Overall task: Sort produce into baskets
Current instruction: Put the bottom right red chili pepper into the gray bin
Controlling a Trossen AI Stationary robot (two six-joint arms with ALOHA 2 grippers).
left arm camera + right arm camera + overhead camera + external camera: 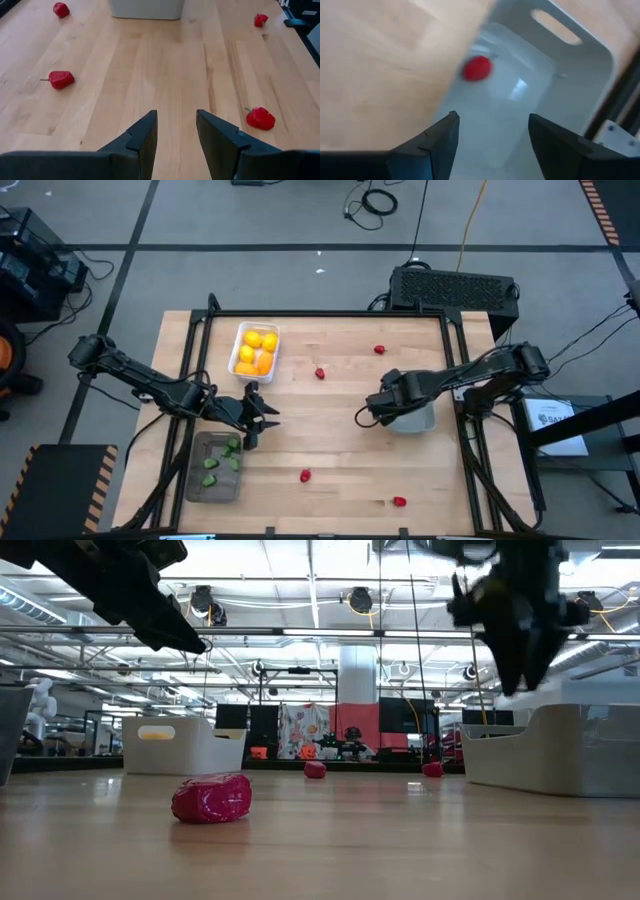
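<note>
Right end effector point(490, 132) hangs with its fingers spread and empty over the light grey basket point(580, 65), where one red piece point(478, 68) lies. Left end effector point(176, 131), also parted and holding nothing, hovers above the wooden worktop point(340, 430) beside the dark mesh basket point(200, 485) with its green pieces point(226, 462). A white basket point(240, 350) carries yellow and orange fruits point(256, 352). Four red pieces point(305, 475) lie scattered on the bare worktop.
</note>
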